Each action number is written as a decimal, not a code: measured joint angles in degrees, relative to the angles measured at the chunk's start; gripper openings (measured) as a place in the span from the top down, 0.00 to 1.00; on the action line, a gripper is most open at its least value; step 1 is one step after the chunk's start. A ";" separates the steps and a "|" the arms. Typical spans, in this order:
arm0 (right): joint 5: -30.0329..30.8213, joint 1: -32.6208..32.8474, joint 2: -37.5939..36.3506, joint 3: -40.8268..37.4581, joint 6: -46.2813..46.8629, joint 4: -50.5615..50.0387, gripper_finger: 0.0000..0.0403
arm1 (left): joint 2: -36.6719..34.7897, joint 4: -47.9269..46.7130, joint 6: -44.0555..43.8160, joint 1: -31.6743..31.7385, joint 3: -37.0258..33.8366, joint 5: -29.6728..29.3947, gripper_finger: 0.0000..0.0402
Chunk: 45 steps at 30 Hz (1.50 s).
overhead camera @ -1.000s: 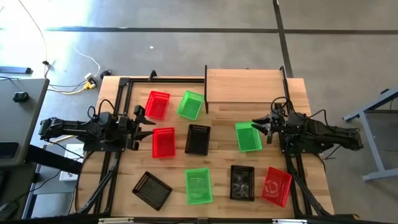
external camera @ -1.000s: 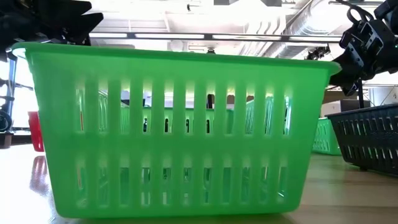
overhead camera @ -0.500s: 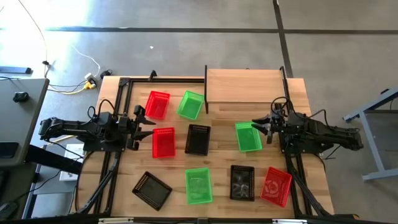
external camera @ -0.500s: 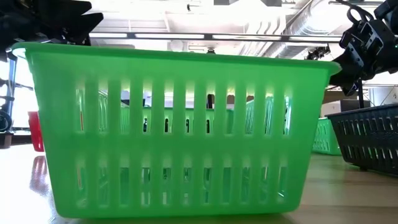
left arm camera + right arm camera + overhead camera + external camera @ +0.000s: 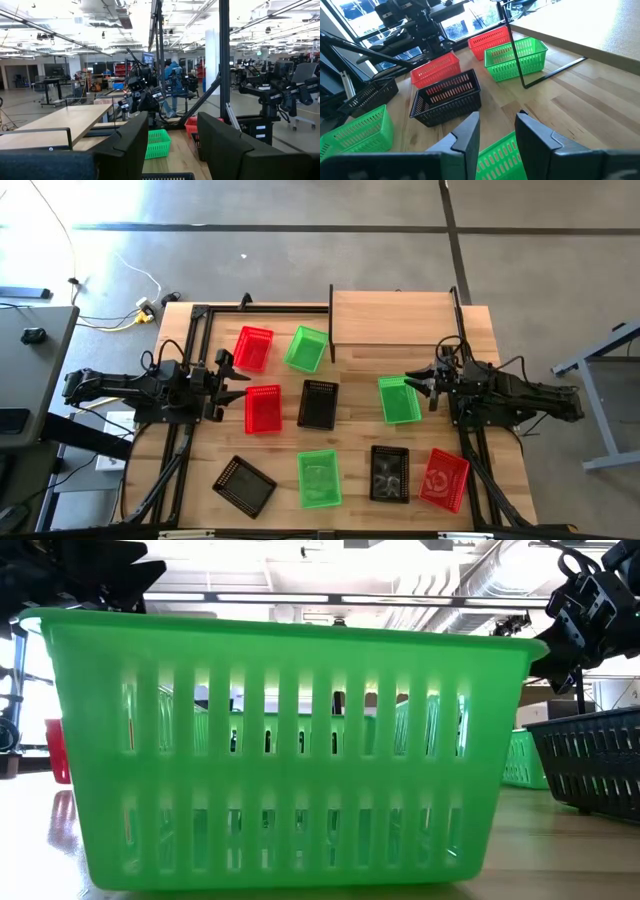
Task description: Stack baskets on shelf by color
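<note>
Right gripper (image 5: 495, 131) fingers parted, empty, poised over the rim of a green basket (image 5: 399, 400); left gripper (image 5: 170, 137) likewise parted and empty beside a red basket (image 5: 263, 409). Nine baskets scattered on the counter (image 5: 350, 440), shelf (image 5: 392, 318) bare. Judged light, thin-walled, flexible plastic: pinch one wall at the rim.

A white cable (image 5: 110, 255) and yellow plug (image 5: 146, 311) lie on the floor.

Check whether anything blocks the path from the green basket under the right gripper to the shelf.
Nothing visible does. The green basket sits just below the right gripper, whose fingers are open above it. The shelf lies directly beyond it, its top bare, with only bare tabletop between them; the other baskets lie off to the side.
</note>
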 joint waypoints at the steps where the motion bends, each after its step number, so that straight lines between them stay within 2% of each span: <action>1: -0.01 0.01 0.00 0.00 0.00 -0.02 0.73 | 0.00 0.02 0.00 0.00 0.00 0.00 0.61; 12: 0.00 0.01 0.00 0.00 0.00 -0.01 0.73 | 0.00 0.13 -0.87 0.00 0.00 -1.29 0.61; 15: -0.01 0.02 0.01 0.00 0.00 -0.02 0.73 | 0.00 0.17 -6.85 -0.02 -0.01 -3.10 0.61; 21: 0.00 0.02 -0.01 0.00 0.00 -0.02 0.73 | 0.00 0.13 -26.15 0.02 -0.02 -14.42 0.61; 28: 0.00 0.00 -0.01 0.00 -0.06 -0.01 0.73 | 0.00 -0.02 -33.99 0.02 0.00 -19.84 0.61; 35: 0.36 0.02 0.01 0.00 -0.04 0.02 0.73 | 0.00 0.01 -37.90 -0.02 0.00 -21.22 0.61; 41: 0.82 0.01 0.00 0.00 12.85 0.07 0.73 | 0.00 1.58 -39.78 0.00 0.00 -23.80 0.61; 45: 0.95 0.00 -0.01 0.00 16.98 1.74 0.73 | 0.00 5.14 -41.67 0.00 0.28 -25.32 0.61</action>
